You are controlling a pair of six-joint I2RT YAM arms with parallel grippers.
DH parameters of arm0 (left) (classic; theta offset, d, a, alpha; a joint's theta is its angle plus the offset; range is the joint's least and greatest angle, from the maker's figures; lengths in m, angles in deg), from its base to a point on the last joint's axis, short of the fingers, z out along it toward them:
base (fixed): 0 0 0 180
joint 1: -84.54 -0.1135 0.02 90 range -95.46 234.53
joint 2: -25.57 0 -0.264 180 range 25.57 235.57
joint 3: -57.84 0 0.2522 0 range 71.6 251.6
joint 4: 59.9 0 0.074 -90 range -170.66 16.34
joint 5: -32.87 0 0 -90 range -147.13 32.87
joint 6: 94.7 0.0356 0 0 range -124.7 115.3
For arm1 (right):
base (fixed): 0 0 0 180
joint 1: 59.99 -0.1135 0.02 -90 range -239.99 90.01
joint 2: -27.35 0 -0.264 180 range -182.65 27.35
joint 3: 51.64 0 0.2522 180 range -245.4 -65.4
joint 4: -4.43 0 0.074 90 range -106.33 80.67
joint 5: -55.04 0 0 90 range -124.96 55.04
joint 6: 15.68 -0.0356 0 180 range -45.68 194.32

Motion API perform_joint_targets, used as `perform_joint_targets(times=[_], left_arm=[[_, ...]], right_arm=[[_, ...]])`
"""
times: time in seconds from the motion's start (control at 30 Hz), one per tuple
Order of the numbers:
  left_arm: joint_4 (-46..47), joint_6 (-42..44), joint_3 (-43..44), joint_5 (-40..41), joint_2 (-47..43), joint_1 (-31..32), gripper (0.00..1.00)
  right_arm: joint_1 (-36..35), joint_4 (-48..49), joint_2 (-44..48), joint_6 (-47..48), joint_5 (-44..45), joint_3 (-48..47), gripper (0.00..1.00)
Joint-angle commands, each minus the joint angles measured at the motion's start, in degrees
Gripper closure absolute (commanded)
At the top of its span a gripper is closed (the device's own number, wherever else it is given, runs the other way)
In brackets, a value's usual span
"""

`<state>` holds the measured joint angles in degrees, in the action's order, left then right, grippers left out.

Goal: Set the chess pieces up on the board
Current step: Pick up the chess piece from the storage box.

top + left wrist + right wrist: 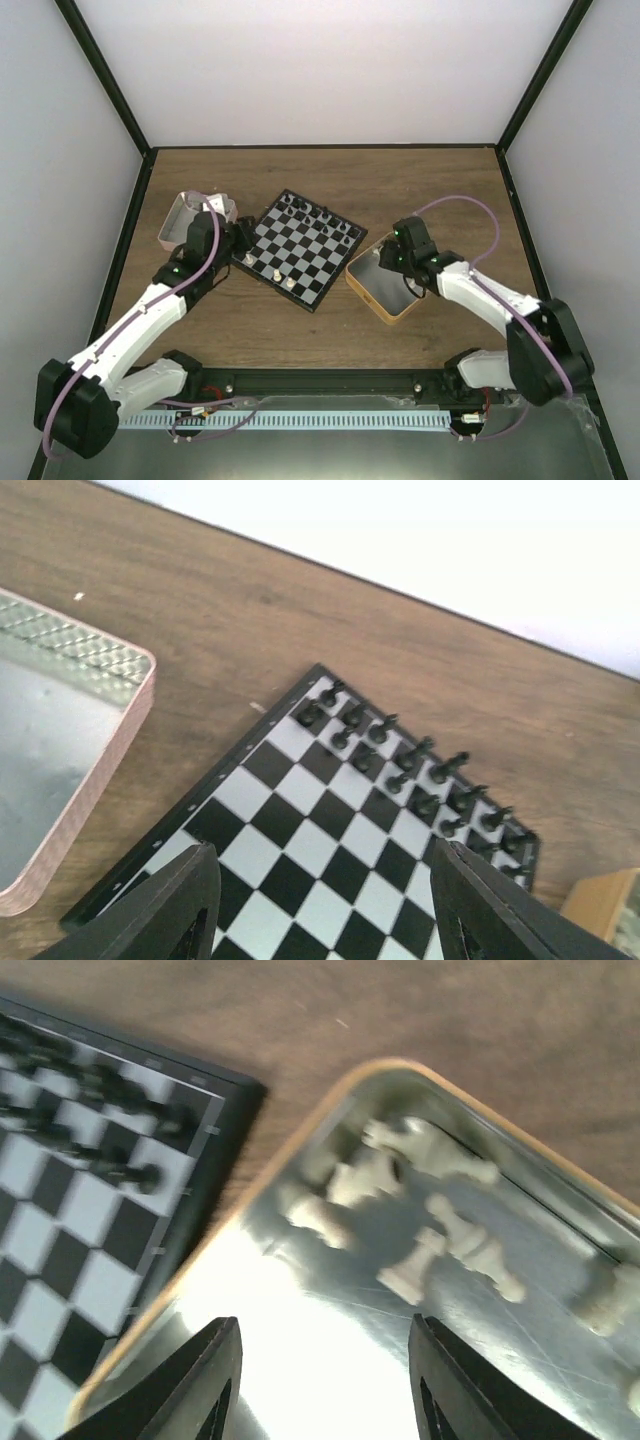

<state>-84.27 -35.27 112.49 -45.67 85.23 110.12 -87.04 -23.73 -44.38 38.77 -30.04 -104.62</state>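
Three cream chess pieces (278,272) stand along the near-left edge of the board (305,248), which sits mid-desk in the top view; black figures (320,215) fill its far rows.

Left wrist view: my left gripper (320,910) hangs over the board's left corner, jaws apart, nothing between them.

Right wrist view: my right gripper (325,1380) is spread and empty above the yellow-rimmed tin (400,1065), where more chess pieces lie toppled. Recommendation: straddle one separate piece across its body, clear of its neighbours, then close.

No legible text or markings anywhere
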Motion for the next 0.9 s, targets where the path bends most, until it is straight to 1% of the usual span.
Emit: perform_joint_targets(times=[0.0, 0.17, 0.33, 0.7, 0.87], left_arm=[[3.28, 1.52, 0.45, -4.79, -3.13, -0.18, 0.40], [3.62, 1.67, 0.12, -5.02, -4.55, -0.18, 0.38], [4.41, 1.68, -0.94, -6.19, -4.87, -0.18, 0.38], [6.04, 1.21, -1.64, -7.68, -3.26, -0.21, 0.38], [6.04, 1.20, -1.60, -7.76, -3.14, -0.18, 0.37]], right_arm=[[0.98, -4.37, -6.49, -4.01, 1.31, -4.25, 0.53], [0.99, -5.77, -14.19, -7.02, 4.05, -8.42, 0.58], [0.95, -7.03, -17.77, -8.28, 6.77, -10.47, 0.59], [0.60, -8.60, -20.99, -8.43, 11.21, -10.90, 0.63], [0.35, -9.07, -20.53, -7.65, 11.02, -9.66, 0.66]])
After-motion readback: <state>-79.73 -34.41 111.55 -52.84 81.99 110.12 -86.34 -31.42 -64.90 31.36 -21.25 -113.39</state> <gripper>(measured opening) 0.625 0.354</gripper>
